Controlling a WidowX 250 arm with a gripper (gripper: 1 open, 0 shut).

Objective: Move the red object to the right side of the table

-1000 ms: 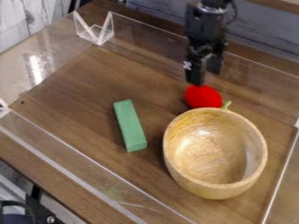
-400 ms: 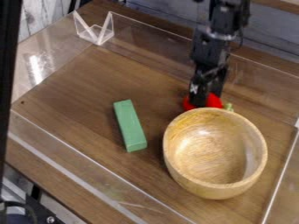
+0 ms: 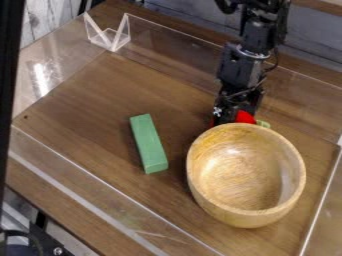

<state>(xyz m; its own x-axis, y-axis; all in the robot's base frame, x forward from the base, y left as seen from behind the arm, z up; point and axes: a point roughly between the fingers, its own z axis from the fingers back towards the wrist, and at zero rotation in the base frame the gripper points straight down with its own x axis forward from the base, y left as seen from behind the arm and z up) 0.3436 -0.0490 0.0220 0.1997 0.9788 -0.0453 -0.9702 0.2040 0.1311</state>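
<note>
over at the far left corner a clear plastic bracket (image 3: 107, 32) sits on the low clear wall (image 3: 54, 55). further in, a green block (image 3: 148, 142) lies flat on the brown wooden table (image 3: 94, 110), well apart from everything else. to its right is a round wooden bowl (image 3: 246, 176), upright. just behind the bowl's far rim the black gripper (image 3: 235, 108) points straight down, its fingers spread wide apart around the red object (image 3: 246, 117), which rests on the table, mostly hidden by the fingers. i cannot tell whether the fingers touch it.
</note>
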